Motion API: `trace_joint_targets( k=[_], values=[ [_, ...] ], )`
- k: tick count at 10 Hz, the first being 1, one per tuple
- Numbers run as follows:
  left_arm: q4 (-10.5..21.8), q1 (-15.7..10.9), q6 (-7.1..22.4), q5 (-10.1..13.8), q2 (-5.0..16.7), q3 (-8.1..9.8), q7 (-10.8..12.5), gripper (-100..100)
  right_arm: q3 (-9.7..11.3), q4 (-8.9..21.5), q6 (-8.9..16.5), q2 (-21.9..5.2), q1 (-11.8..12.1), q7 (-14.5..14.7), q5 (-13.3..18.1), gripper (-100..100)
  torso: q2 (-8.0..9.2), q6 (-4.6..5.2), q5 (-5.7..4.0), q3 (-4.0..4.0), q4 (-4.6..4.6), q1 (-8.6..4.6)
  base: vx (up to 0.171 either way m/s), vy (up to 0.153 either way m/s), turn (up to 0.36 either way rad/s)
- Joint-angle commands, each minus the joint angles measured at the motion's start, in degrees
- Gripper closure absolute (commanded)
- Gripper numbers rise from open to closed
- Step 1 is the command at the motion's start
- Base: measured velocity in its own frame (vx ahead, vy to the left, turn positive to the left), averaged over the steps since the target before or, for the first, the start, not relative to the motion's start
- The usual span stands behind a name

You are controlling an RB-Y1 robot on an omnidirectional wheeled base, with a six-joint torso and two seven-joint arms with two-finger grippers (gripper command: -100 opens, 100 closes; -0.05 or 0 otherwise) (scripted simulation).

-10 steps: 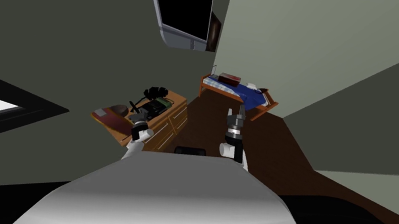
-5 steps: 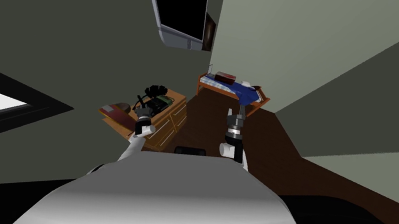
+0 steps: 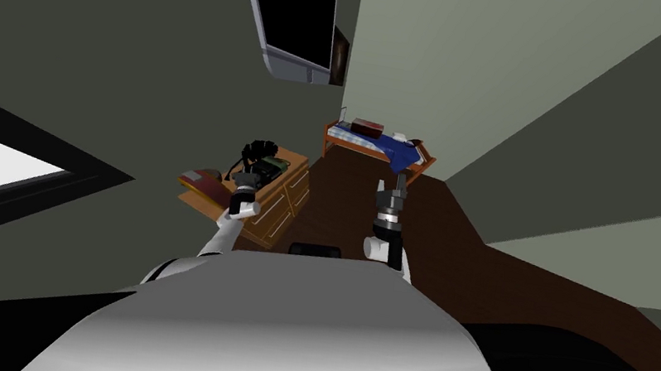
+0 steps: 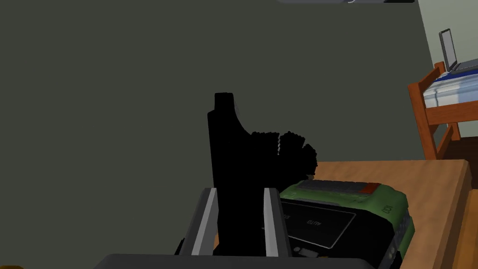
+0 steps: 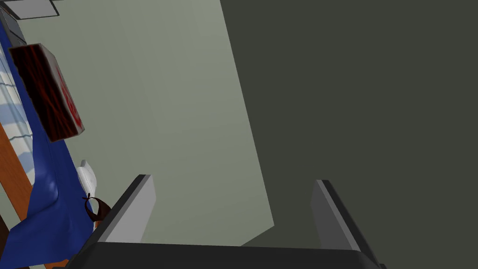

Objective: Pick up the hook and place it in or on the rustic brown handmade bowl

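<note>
Wooden tabletop (image 3: pixel 286 165) against a dark wall (image 3: pixel 94 30) is lying under the left hand (image 3: pixel 244 179) in the head view, the right hand (image 3: pixel 393 181) hanging over the floor (image 3: pixel 352 199). Left wrist view: that hand's fingers (image 4: pixel 207 219) are clamping a black hook (image 4: pixel 226 140) beside a green-and-black device (image 4: pixel 345 210). Right wrist view: the right hand is gaping wide, holding nothing.

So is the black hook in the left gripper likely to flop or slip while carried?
Probably stiff: the hook stands straight above the left gripper without sagging. It could pivot, since the fingers pinch only its lower end.
</note>
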Motion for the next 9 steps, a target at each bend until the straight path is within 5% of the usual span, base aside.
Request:
trace_joint_targets(
  k=[1,9],
  values=[
    [1.7,-2.4,0.4,-2.9,1.2,-1.61,0.2,100,0.0,0.0,0.0,0.0,0.0,0.0,0.0,0,0.00,0.00,0.00,0.00,0.00,0.00,-0.104,0.118,-0.141],
    [4.6,-9.7,4.1,-14.3,5.1,-6.47,0.0,100,0.0,0.0,0.0,0.0,0.0,0.0,0.0,0,0.10,0.12,-0.12,0.08,0.07,-0.01,-0.138,0.125,-0.133]
  ],
)
